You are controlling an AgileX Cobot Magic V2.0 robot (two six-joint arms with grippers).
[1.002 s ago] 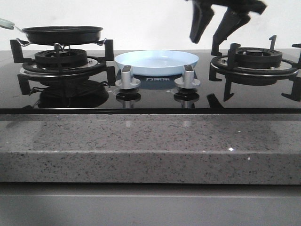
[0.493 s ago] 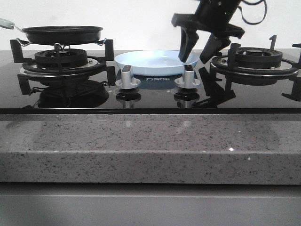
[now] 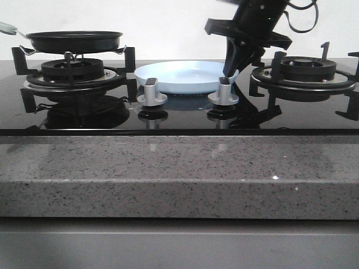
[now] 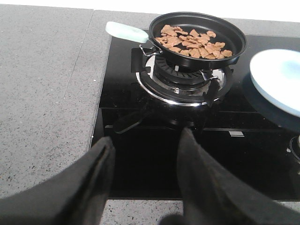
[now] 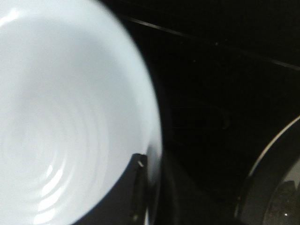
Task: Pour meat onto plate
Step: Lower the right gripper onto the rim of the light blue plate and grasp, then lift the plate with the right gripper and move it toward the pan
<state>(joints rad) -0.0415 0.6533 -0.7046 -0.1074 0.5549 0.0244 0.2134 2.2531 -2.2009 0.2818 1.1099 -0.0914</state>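
Note:
The meat, small orange-brown slices, lies heaped in the black frying pan on the left burner. From the front the pan hides it. The pale-blue plate sits between the burners and also shows in the left wrist view. My right gripper is shut on the plate's right rim. In the right wrist view one finger lies inside the plate and the other outside the rim. My left gripper is open and empty over the hob's front edge, well short of the pan.
The pan's pale handle points away to the left. Two silver knobs stand in front of the plate. The right burner grate is bare. A grey granite counter runs along the front.
My right gripper came down from above the right burner to the plate's right rim and closed on it. The plate shifted slightly left.

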